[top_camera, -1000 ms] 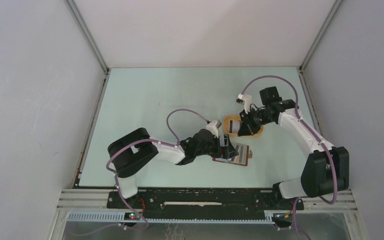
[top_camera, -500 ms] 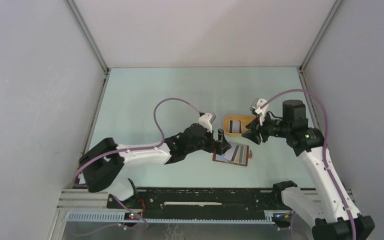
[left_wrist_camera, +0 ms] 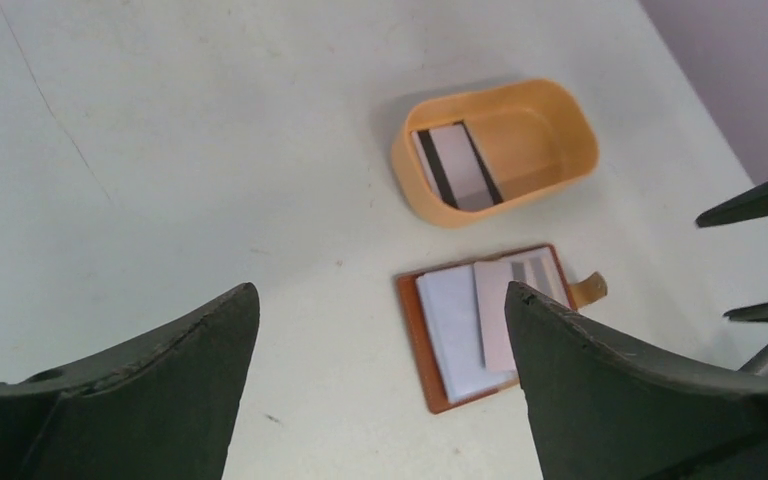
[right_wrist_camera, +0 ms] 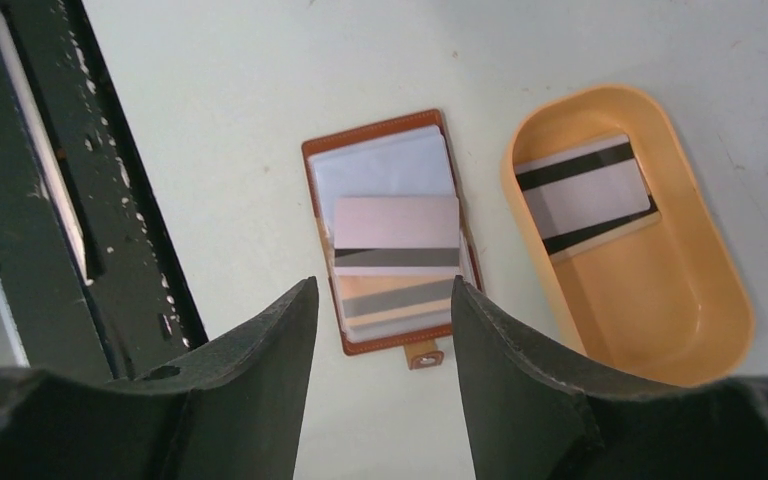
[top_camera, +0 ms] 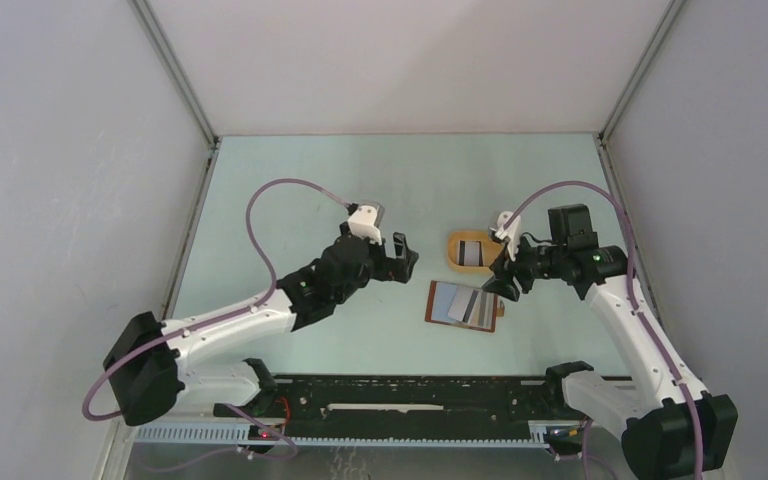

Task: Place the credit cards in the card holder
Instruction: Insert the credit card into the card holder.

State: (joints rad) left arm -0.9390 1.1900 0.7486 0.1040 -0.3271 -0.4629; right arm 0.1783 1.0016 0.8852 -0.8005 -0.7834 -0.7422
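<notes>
Card holder (right_wrist_camera: 385, 230) open, striped card (right_wrist_camera: 397, 245) on it; more cards (right_wrist_camera: 585, 195) left in tray (right_wrist_camera: 660, 340), upper right. Left end effector (left_wrist_camera: 380, 290) wide; right end effector (right_wrist_camera: 382, 285) parted, empty.

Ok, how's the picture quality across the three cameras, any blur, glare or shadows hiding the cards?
Top external view: even, soft light, no glare; the card holder and orange tray are small but clear. Left wrist view: table sharp, a faint shadow beside the tray, the left tool's fingers dark and slightly soft. Right wrist view: cards crisp, stripes plain, the right tool's fingers dark and blurred.
</notes>
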